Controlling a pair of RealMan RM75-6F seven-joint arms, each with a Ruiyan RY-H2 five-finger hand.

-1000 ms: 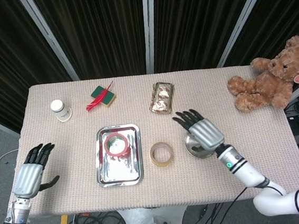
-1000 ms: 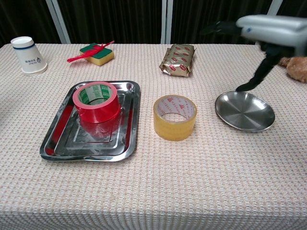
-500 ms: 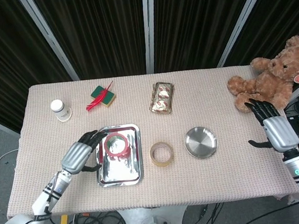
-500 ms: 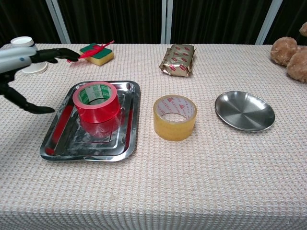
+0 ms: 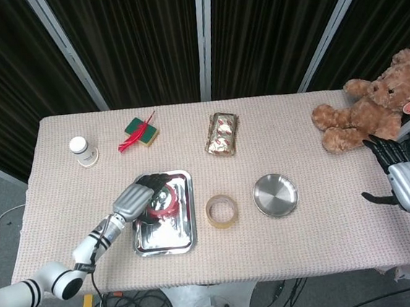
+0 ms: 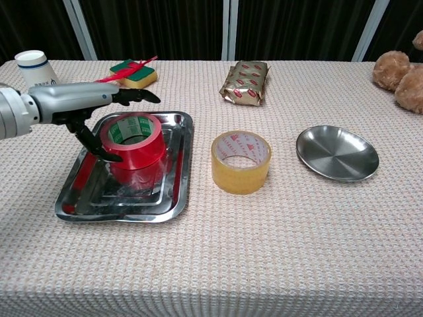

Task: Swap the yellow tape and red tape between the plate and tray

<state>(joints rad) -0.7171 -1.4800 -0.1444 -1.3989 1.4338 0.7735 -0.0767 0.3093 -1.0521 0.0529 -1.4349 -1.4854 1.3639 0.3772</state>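
Observation:
The red tape [image 6: 134, 140] stands in the steel tray [image 6: 80, 198], left of centre. My left hand [image 6: 86, 100] hovers over the roll with fingers spread and the thumb reaching down beside its left flank; it holds nothing. From the head view the left hand [image 5: 139, 196] covers part of the red tape [image 5: 164, 203] in the tray [image 5: 163, 234]. The yellow tape [image 6: 241, 161] sits on the cloth between tray and round plate [image 6: 337, 153]; the plate is empty. My right hand [image 5: 405, 180] is open off the table's right edge.
A paper cup [image 6: 38, 76] and a sponge with a red feather [image 6: 134, 72] sit at the back left. A foil packet [image 6: 246, 82] lies at the back centre. A teddy bear [image 5: 371, 109] sits at the right edge.
My left hand moved right from beside the tray to over the red tape. My right hand drew further back to the right, off the table edge.

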